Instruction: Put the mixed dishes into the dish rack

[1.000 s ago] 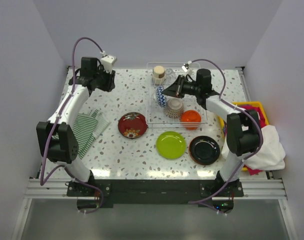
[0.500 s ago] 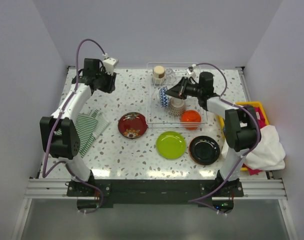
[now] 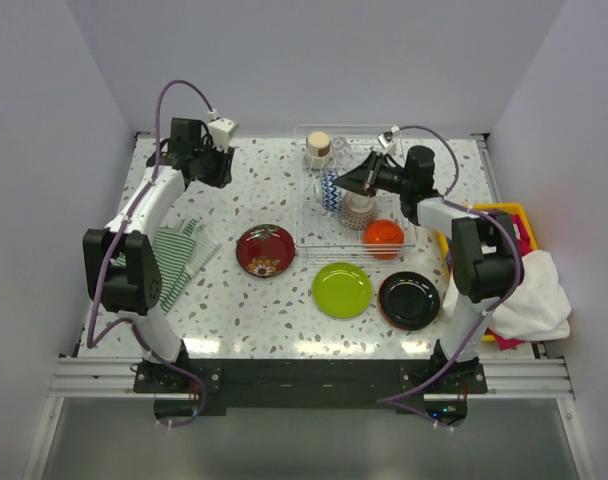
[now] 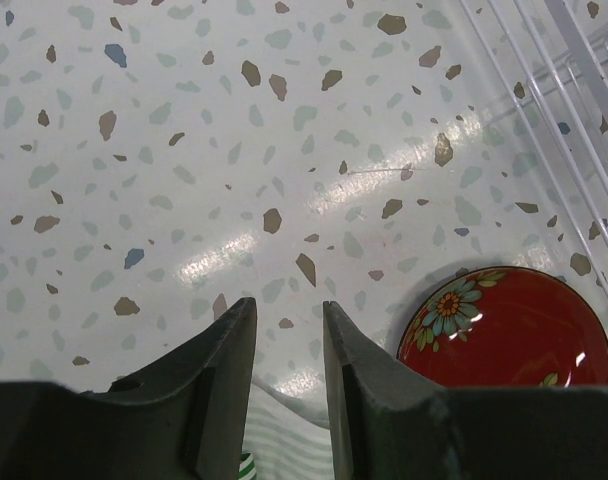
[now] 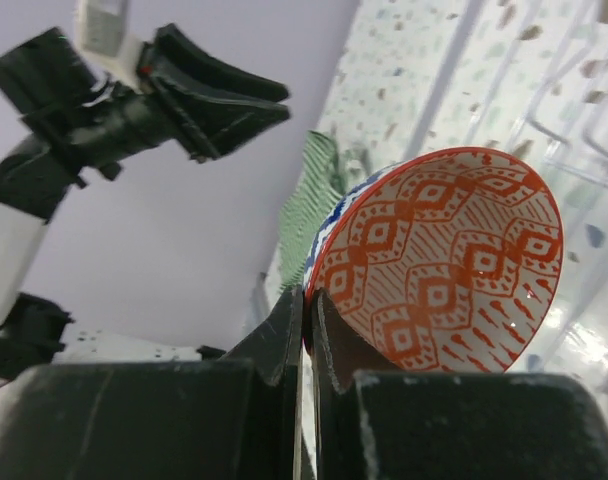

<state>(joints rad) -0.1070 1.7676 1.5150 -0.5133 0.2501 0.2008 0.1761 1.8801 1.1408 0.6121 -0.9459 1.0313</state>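
Observation:
My right gripper is shut on the rim of the blue-white patterned bowl, holding it on edge over the left part of the dish rack. In the right wrist view the bowl shows an orange-patterned inside, pinched at its rim by the right gripper. A beige cup, a patterned cup and the orange bowl stand in the rack. The dark red plate, lime green plate and black plate lie on the table. My left gripper hovers at the back left, open and empty.
A green-white striped cloth lies at the left, under the left arm. A yellow bin with coloured cloths and a white cloth sit at the right edge. The red plate and rack wires show in the left wrist view.
The right gripper has drawn back slightly to the right with the bowl, standing it more upright over the rack. The left arm has moved down a little.

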